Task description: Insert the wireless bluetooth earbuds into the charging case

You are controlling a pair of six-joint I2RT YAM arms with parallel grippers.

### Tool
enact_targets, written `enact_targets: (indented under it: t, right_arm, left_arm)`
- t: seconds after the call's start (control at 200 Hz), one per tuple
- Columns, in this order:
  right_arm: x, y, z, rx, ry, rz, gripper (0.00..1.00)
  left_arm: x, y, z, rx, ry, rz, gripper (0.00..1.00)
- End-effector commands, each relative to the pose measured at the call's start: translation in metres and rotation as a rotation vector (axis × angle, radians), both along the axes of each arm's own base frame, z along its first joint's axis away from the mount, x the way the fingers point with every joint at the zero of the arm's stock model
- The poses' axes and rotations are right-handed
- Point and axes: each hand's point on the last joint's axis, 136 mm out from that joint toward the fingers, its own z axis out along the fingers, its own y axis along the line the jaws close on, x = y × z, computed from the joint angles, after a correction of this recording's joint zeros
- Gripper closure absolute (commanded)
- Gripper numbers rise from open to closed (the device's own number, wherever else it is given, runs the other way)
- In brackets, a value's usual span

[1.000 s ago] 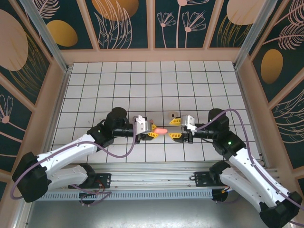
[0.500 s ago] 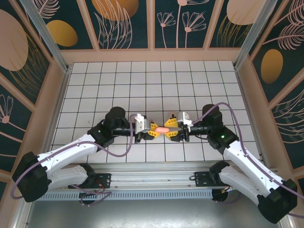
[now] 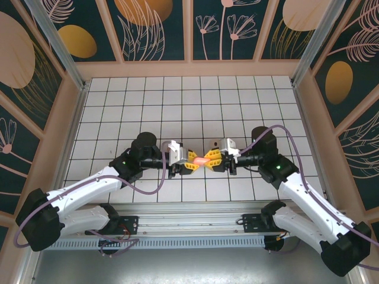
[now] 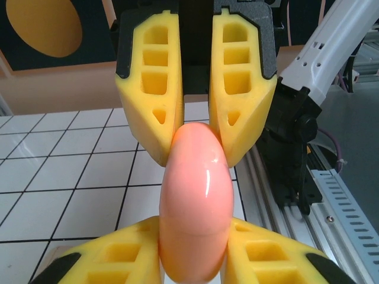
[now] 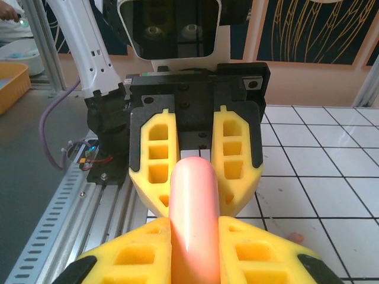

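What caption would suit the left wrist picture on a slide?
Left gripper at the bottom and right gripper at the top both clasp a glossy pink case above white tiles.

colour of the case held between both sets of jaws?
Glossy salmon-pink case; clearest in the left wrist view.

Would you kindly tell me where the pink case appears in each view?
Top external: centre, pink case held between the left pincer and the right pincer.
Left wrist: lower centre.
Right wrist: bottom centre.
Shared landmark: the white tiled table.
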Motion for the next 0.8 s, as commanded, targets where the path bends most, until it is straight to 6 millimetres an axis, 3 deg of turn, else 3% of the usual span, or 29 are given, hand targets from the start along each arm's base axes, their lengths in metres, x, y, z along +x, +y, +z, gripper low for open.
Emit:
enact_targets:
  t: [0.0, 0.255, 0.445, 0.796]
  right_arm:
    - [0.0003, 0.0002, 0.0112, -0.016, -0.064, 0.007, 0.84]
    - [0.0007, 0.0027, 0.0138, -0.008, -0.081, 0.014, 0.84]
    - [-0.0003, 0.0032, 0.0128, -0.01, -0.08, 0.018, 0.84]
    - [0.0008, 0.0031, 0.0154, -0.007, -0.089, 0.005, 0.81]
  left_arm:
    - [-0.0019, -0.004, 0.0151, -0.032, -0.02, -0.025, 0.7]
    - [-0.0018, -0.0056, 0.019, -0.039, -0.015, -0.03, 0.61]
    - [-0.0012, -0.0057, 0.0217, -0.043, -0.013, -0.026, 0.61]
    - [-0.0006, -0.0063, 0.0163, -0.014, -0.006, -0.03, 0.79]
